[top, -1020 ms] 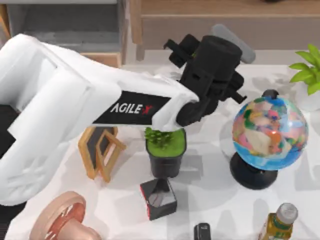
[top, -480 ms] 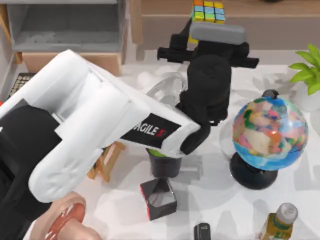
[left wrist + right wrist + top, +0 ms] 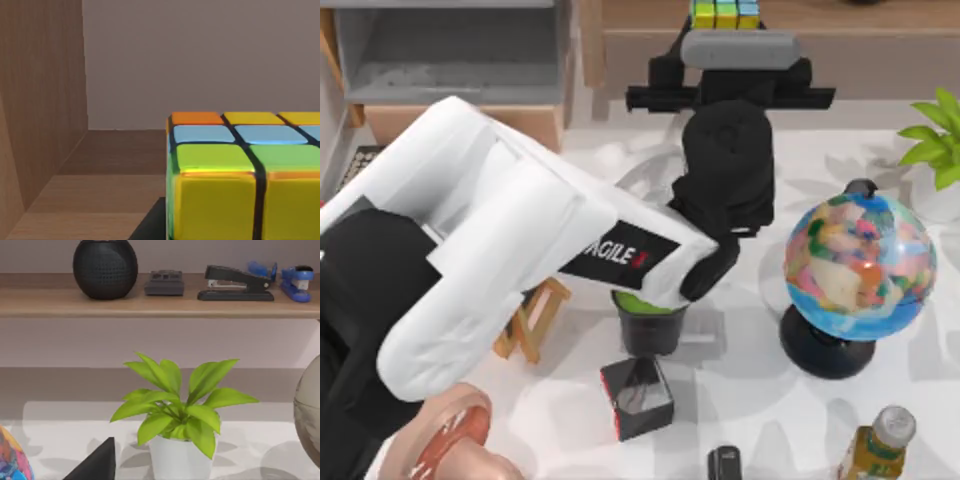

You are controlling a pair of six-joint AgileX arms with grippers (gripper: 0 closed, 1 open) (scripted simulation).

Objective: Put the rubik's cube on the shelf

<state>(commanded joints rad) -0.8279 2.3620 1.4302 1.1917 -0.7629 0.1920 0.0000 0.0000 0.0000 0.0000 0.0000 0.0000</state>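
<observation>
The left gripper (image 3: 725, 30) is reaching over the back edge of the table, up at the shelf (image 3: 840, 15). I cannot tell how wide its fingers are, because the arm's dark wrist and a grey block cover them from above. Right at its tip sits the rubik's cube (image 3: 725, 13), with yellow and green tiles showing at the shelf's front edge. In the left wrist view the rubik's cube (image 3: 245, 175) is very close (orange, blue, green and yellow tiles with dark lines between them). It is over the light wood board (image 3: 100, 200), but I cannot tell if it rests on the wood or is just above it. A wooden upright (image 3: 40, 100) stands beside it, with bare board between the two, and a plain wall is behind.

Below the arm on the white table (image 3: 750, 400) is a black pot with green in it (image 3: 648, 320). A black-grey cube with a red side (image 3: 637, 398) lies near the pot. A small wooden frame (image 3: 530, 320) stands further to the left. A bright globe (image 3: 860, 265) stands on the right, with a bottle (image 3: 875, 445) near the front edge. A grey cubby (image 3: 450, 50) sits at the back left.

The right wrist view faces a leafy plant in a white pot (image 3: 177, 415). Above it a shelf board holds a round black speaker (image 3: 105, 267) and a black stapler (image 3: 235, 284).
</observation>
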